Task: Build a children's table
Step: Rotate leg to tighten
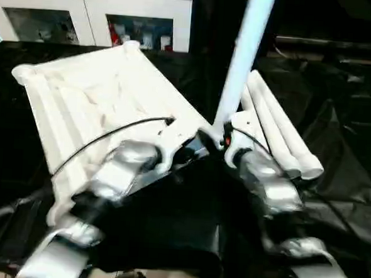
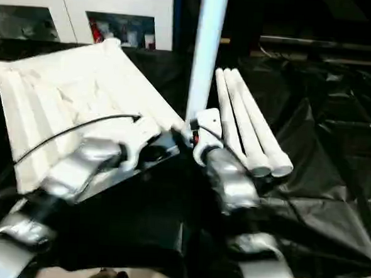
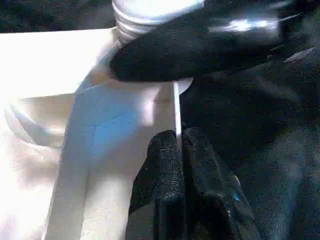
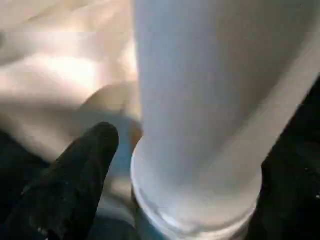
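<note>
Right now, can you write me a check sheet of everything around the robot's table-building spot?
Surface: crinkly black plastic sheet covers the work area.
Job's things: white plastic tabletop lies ribbed underside up; one white tube leg stands upright at its near corner socket; three white tube legs lie side by side on the sheet.
Clutter: nothing seen.
Grippers: left gripper is shut on the tabletop's thin edge; right gripper is at the upright leg's base, with one black finger beside it.
Cables: thin black cable arcs over the left forearm.
Surroundings: white cabinet with glass doors behind.
</note>
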Motion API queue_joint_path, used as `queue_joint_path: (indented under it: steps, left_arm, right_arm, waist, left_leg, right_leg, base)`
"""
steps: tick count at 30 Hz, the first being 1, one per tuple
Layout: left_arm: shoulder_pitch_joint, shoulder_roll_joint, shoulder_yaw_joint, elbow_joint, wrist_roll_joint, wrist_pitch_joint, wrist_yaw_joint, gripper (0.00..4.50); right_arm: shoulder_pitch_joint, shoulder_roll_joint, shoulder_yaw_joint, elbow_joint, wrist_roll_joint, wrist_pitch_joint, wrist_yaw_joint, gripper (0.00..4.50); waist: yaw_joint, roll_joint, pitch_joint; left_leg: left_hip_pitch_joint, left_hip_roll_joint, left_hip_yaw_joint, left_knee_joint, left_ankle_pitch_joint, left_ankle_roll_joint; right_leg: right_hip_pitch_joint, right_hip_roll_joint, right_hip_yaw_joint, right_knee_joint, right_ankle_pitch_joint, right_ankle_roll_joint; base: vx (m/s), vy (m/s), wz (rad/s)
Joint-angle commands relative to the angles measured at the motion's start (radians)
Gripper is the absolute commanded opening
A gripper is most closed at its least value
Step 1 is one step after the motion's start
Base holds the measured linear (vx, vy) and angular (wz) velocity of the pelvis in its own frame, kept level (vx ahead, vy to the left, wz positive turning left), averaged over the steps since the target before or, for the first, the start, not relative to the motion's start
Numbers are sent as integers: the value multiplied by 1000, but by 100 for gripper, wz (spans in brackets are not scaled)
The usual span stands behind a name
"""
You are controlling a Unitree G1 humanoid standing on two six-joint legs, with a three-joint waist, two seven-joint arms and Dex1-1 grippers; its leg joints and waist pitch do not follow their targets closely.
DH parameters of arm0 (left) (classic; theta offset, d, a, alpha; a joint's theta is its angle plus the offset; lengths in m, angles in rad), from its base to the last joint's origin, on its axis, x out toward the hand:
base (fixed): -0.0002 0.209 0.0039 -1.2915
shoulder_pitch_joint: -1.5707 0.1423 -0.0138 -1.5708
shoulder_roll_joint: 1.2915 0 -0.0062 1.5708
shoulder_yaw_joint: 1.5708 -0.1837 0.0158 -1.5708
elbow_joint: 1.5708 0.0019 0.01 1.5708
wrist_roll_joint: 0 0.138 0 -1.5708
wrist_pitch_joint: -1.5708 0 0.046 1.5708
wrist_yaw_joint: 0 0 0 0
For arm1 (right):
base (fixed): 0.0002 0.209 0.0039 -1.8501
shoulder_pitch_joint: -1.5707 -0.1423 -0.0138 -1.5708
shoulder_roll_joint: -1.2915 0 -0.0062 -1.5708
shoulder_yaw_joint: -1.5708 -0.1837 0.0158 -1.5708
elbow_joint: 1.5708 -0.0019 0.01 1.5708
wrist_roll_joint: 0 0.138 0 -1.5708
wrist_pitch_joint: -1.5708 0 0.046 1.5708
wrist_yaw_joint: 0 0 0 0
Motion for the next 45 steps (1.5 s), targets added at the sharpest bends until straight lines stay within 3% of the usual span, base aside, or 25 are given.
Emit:
queue_joint_path:
  steps: [1, 3, 7, 11, 13, 14, 15, 17, 24, 31, 34, 36, 39, 45]
  left_arm:
    - [-13, -7, -30, -50, -31, -52, -60, 0]
    - [4, 41, -43, -47, -37, -91, -129, 0]
    - [4, 41, -43, -47, -37, -91, -129, 0]
    - [4, 41, -43, -47, -37, -91, -129, 0]
    - [42, 124, -68, -84, -68, -110, -278, 0]
    - [42, 124, -68, -84, -68, -110, -278, 0]
    - [53, 145, -75, -96, -77, -118, -320, 0]
    - [62, 167, -79, -106, -80, -126, -352, 0]
    - [63, 183, -78, -98, -81, -147, -370, 0]
    - [62, 183, -76, -93, -79, -154, -372, 0]
    - [58, 174, -71, -85, -77, -150, -355, 0]
    - [32, 118, -47, -54, -59, -99, -245, 0]
    - [-15, 22, -11, 4, -31, -30, -73, 0]
    - [-79, -101, 12, 82, 3, 28, 117, 0]
  right_arm:
    - [8, -9, 59, -58, 22, 16, 104, 409]
    - [46, -105, 89, -129, 39, 22, 241, 409]
    - [46, -105, 89, -129, 39, 22, 241, 409]
    - [46, -105, 89, -129, 39, 22, 241, 409]
    - [55, -181, 89, -157, 60, 22, 351, 409]
    - [55, -181, 89, -157, 60, 22, 351, 409]
    - [55, -193, 88, -159, 64, 19, 372, 385]
    - [58, -202, 92, -172, 73, 29, 404, 385]
    - [72, -217, 107, -206, 83, 55, 432, 322]
    - [88, -206, 119, -225, 88, 70, 445, 277]
    - [93, -189, 110, -218, 94, 72, 424, 272]
    - [78, -99, 62, -123, 59, 64, 234, 272]
    - [25, 26, -27, 20, 60, 77, -24, 272]
    - [-70, 166, -78, 201, 52, 37, -287, 272]
  waist:
    - [3, 3, -90]
    - [18, 4, -91]
    - [20, 2, -89]
    - [22, 1, -87]
    - [24, 2, -89]
    - [27, 1, -90]
    - [26, 4, -87]
    - [29, 7, -88]
    - [35, 5, -87]
    - [37, 5, -88]
    - [36, 5, -88]
    - [30, 6, -85]
    - [16, 5, -78]
    - [-7, 6, -79]
  left_leg:
    - [23, 56, -28, -67, -210, 53]
    - [29, 58, -27, -66, -210, 55]
    - [27, 58, -27, -66, -214, 50]
    - [30, 58, -28, -67, -250, 27]
    - [28, 57, -31, -67, -243, 29]
    - [26, 58, -32, -67, -235, 33]
    - [26, 61, -31, -69, -236, 39]
    - [32, 62, -27, -67, -245, 39]
    - [31, 61, -30, -71, -270, 13]
    - [30, 60, -30, -69, -246, 19]
    - [30, 59, -29, -69, -246, 20]
    - [28, 57, -29, -69, -256, 8]
    - [36, 54, -39, -74, -342, -34]
    - [41, 47, -43, -71, -387, -41]
  right_leg:
    - [51, -71, 50, -64, -227, -218]
    - [51, -70, 49, -64, -216, -225]
    - [50, -73, 50, -63, -217, -240]
    - [48, -75, 51, -71, -289, -224]
    - [52, -75, 50, -70, -285, -214]
    - [56, -76, 49, -66, -277, -213]
    - [50, -73, 50, -65, -268, -217]
    - [46, -73, 51, -65, -261, -228]
    - [48, -74, 50, -66, -300, -219]
    - [48, -74, 51, -65, -282, -220]
    - [47, -73, 51, -65, -276, -224]
    - [43, -74, 52, -67, -298, -226]
    - [43, -78, 44, -85, -458, -185]
    - [38, -80, 40, -100, -517, -149]
  base:
    - [0, 0, 0]
    - [0, 0, 0]
    - [0, 0, 0]
    - [0, 0, 0]
    - [0, 0, 0]
    - [0, 0, 0]
    - [0, 0, 0]
    - [0, 0, 0]
    - [0, 0, 0]
    - [0, 0, 0]
    - [0, 0, 0]
    - [0, 0, 0]
    - [0, 0, 0]
    - [0, 0, 0]
